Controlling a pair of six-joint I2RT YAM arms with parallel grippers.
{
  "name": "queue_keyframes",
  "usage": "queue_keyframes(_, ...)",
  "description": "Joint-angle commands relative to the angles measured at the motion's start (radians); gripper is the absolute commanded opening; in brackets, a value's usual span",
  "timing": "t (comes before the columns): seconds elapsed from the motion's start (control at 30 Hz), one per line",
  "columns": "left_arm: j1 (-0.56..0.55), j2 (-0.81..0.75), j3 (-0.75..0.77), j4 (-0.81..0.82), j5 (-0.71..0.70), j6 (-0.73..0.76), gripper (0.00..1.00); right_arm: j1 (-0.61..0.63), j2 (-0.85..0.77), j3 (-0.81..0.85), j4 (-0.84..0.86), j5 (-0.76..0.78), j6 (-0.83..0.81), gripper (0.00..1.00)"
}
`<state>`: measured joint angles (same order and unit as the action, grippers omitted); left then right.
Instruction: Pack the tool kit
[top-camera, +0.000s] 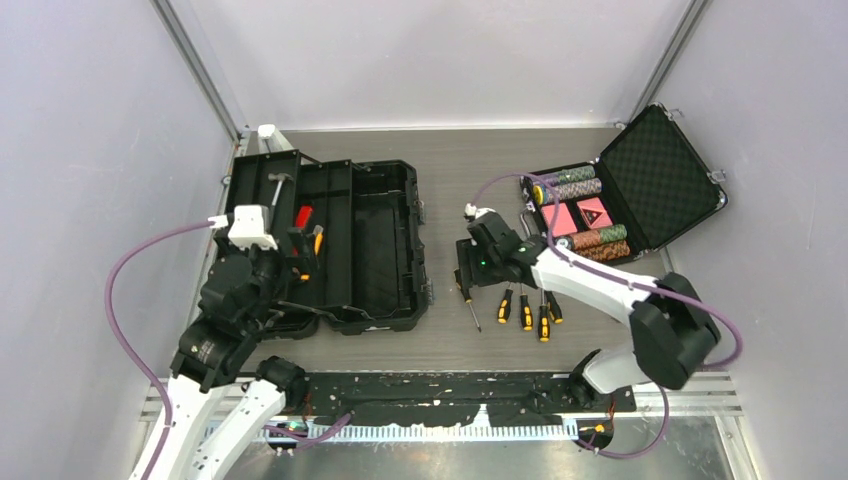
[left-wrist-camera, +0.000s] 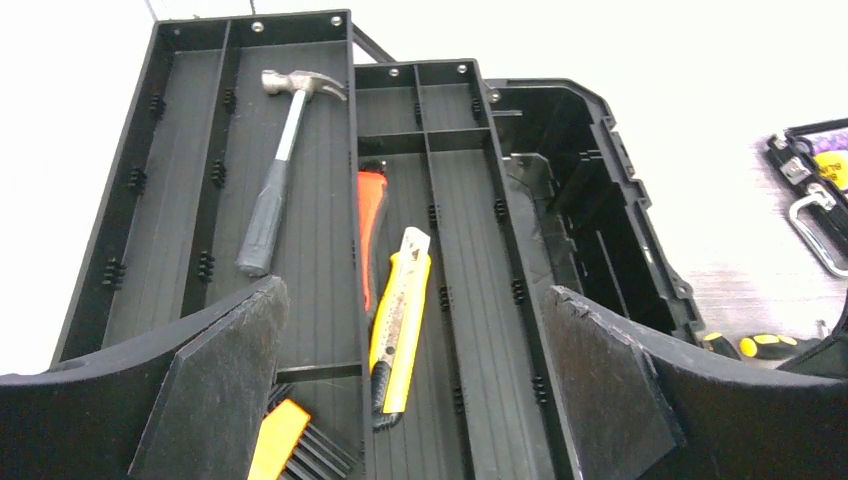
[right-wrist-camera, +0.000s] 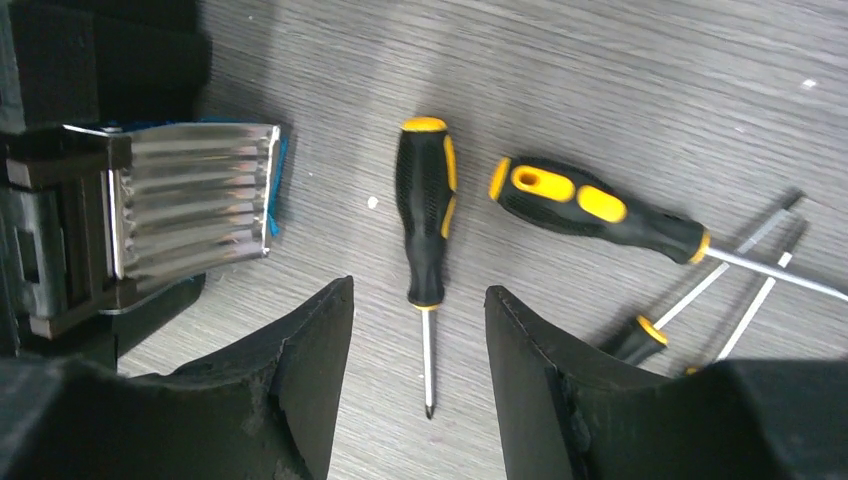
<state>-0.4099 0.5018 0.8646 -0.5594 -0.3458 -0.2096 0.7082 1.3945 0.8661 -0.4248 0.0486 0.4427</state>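
Right gripper (right-wrist-camera: 418, 300) over yellow-black screwdriver (right-wrist-camera: 424, 200)

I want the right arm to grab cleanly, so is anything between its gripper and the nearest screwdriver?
Nothing visible. The right gripper hangs over the screwdriver with a finger on either side of its shaft and only bare table between. The other screwdrivers lie off to one side.
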Motion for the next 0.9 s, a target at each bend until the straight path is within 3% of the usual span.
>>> queue_keyframes(0.0, 0.006, -0.075, -0.079, 0.202, -0.091, 0.072, 1.0, 0.039, 0.112, 0.112, -0.021, 0.031, -0.018, 0.56)
queue_keyframes(0.2, 0.006, -0.151, -0.144, 0.241, -0.141, 0.105, 1.0, 0.043, 0.266, 0.183, -0.052, 0.063, 0.002, 0.52)
queue_keyframes(0.47, 0.006, -0.172, -0.143, 0.224, -0.139, 0.113, 0.99, 0.043, 0.357, 0.207, -0.073, 0.102, 0.009, 0.47)
queue_keyframes(0.67, 0.006, -0.187, -0.153, 0.225, -0.137, 0.112, 1.0, 0.044, 0.33, 0.218, -0.095, 0.119, 0.001, 0.22)
queue_keyframes(0.87, 0.006, -0.19, -0.156, 0.232, -0.152, 0.111, 1.0, 0.043, 0.202, 0.306, -0.194, 0.239, -0.031, 0.13)
